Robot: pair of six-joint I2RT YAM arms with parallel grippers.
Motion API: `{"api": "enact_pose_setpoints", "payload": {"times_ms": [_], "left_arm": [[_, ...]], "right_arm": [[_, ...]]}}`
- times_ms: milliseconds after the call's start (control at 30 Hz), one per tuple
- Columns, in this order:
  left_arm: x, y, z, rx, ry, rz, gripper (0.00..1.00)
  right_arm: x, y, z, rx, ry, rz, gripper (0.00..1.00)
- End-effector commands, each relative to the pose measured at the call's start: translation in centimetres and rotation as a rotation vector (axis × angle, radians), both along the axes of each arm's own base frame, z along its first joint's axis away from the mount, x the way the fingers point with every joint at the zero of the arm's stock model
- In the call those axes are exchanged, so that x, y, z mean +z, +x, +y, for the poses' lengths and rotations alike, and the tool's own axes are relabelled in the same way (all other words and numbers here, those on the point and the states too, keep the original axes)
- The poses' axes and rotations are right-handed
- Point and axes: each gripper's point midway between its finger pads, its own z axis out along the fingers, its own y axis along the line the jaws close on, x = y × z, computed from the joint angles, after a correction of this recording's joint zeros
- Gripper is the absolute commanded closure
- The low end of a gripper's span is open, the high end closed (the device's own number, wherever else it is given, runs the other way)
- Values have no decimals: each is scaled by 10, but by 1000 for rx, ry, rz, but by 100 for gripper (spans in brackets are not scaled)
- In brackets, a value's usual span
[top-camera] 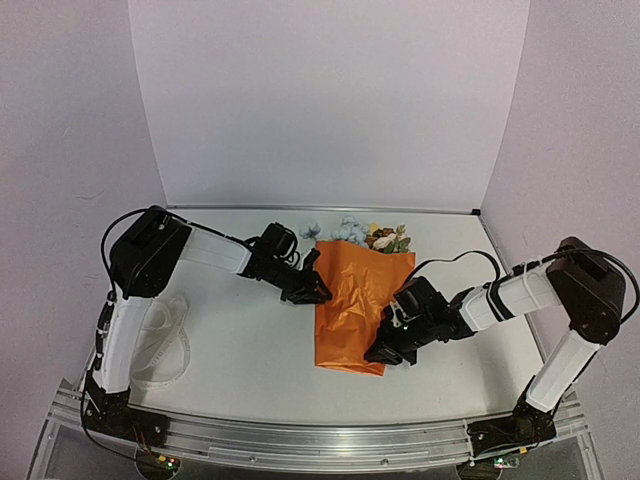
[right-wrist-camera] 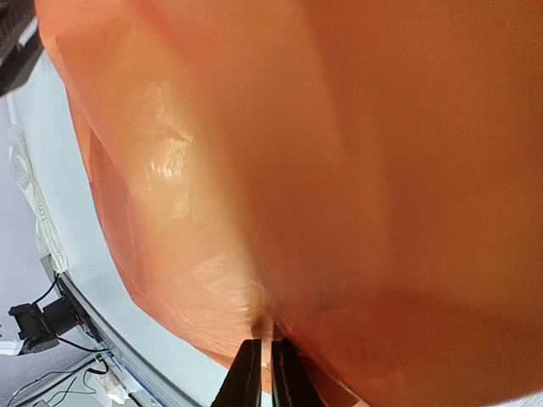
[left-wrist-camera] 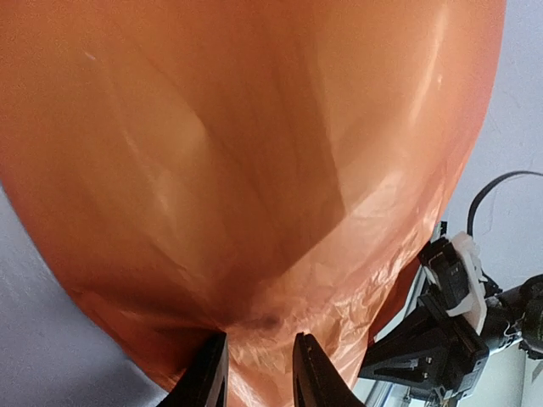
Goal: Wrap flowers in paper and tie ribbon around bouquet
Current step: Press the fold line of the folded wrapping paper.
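The bouquet lies in the middle of the table: orange paper [top-camera: 352, 300] rolled round the flowers [top-camera: 365, 236], whose pale blue, white and brown blooms stick out at its far end. My left gripper [top-camera: 314, 291] is at the paper's left edge. Its fingers [left-wrist-camera: 206, 377] stand apart, open, with crinkled orange paper [left-wrist-camera: 254, 170] lying loosely between them. My right gripper [top-camera: 386, 351] is at the paper's near right corner, shut on a thin fold of the paper [right-wrist-camera: 339, 170]; a pale sliver shows between its fingertips [right-wrist-camera: 252, 373]. The white ribbon [top-camera: 166, 338] lies coiled at the near left.
The ribbon [right-wrist-camera: 34, 208] also shows beyond the paper's edge in the right wrist view. My right arm [left-wrist-camera: 450, 326] is close behind the paper in the left wrist view. A white backdrop stands behind the table and an aluminium rail [top-camera: 320, 440] runs along its near edge.
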Motion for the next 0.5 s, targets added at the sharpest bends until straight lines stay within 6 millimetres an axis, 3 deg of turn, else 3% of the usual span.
{"api": "enact_pose_setpoints", "payload": {"times_ms": [0,467], "left_arm": [[8,35,4,33,-20,-24,71],[14,129,6,123,-89,-70,71]], "right_arm": [[-41,-24,-33,-25,-158,106,94],[-44,-27,-32,-24,-151,125,94]]}}
